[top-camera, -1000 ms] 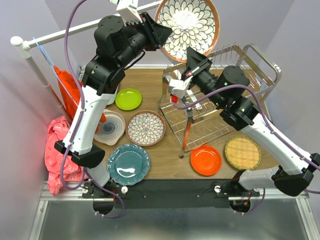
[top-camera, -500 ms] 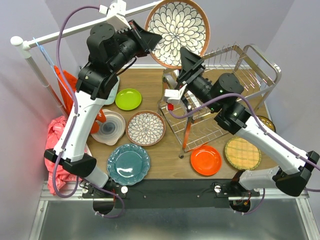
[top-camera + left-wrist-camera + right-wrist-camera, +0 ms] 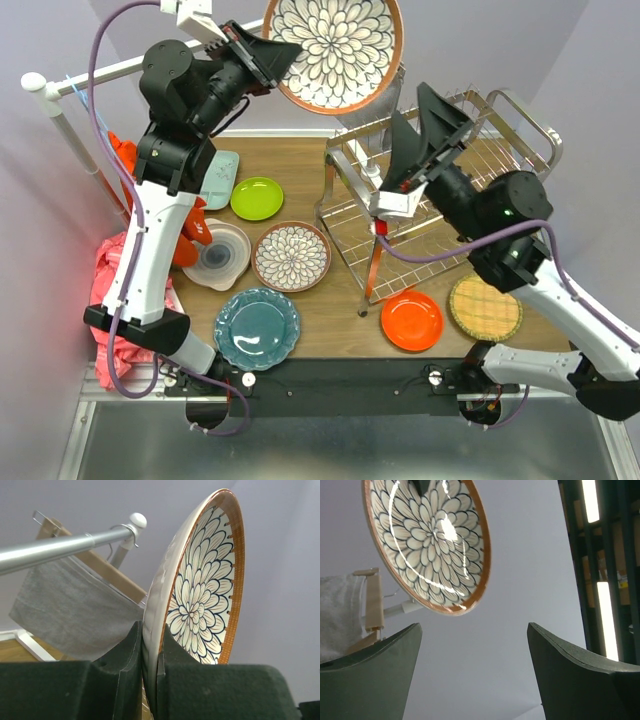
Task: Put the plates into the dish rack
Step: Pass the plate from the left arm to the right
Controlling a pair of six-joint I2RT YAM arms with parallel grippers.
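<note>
Plate (image 3: 333,52) held aloft, near the far-left corner of the rack (image 3: 500,115).
Left pincer (image 3: 272,55) is clenched on the plate's rim only. Right pincer (image 3: 425,130) stands spread and empty below it. Risk: an edge grip may let the plate pivot or slip and drop onto the rack or desk (image 3: 330,310). Only the left wrist view shows the rim seated between the pads (image 3: 127,650); only the top view shows the rack.

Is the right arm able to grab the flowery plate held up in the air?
Probably yes: the right gripper is open, pointing at the raised floral plate, with only air between them.
</note>
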